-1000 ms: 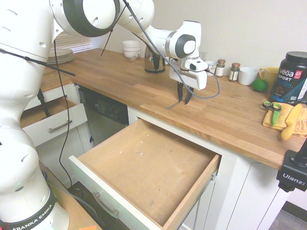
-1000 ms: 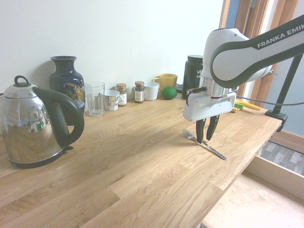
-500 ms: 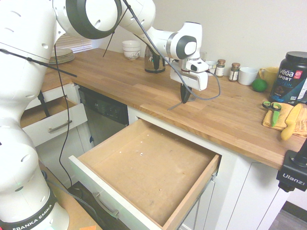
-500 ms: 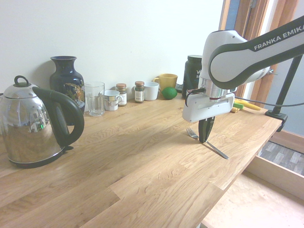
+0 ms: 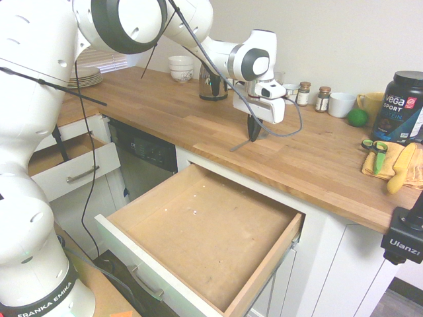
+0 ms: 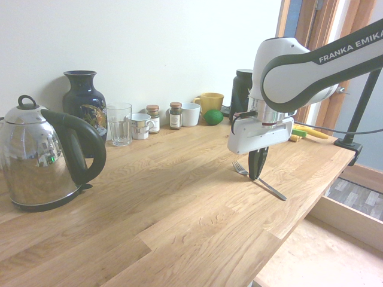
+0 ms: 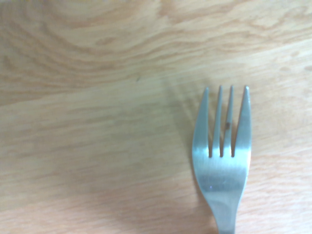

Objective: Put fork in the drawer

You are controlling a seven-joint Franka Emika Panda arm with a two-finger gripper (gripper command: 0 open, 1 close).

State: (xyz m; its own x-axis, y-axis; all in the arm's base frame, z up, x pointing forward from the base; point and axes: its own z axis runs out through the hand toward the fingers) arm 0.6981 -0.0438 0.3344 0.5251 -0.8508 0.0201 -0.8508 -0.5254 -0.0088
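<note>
The pincer (image 6: 258, 173) has just pressed together on the fork (image 6: 261, 182), pinching it near the neck on the tabletop (image 6: 179, 197); next comes lifting it toward the open drawer (image 5: 198, 231)

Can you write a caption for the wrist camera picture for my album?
A silver fork lying on the wooden countertop, tines close up.

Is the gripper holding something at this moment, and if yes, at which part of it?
Yes. The gripper is shut on the fork, near the neck just behind the tines.
</note>
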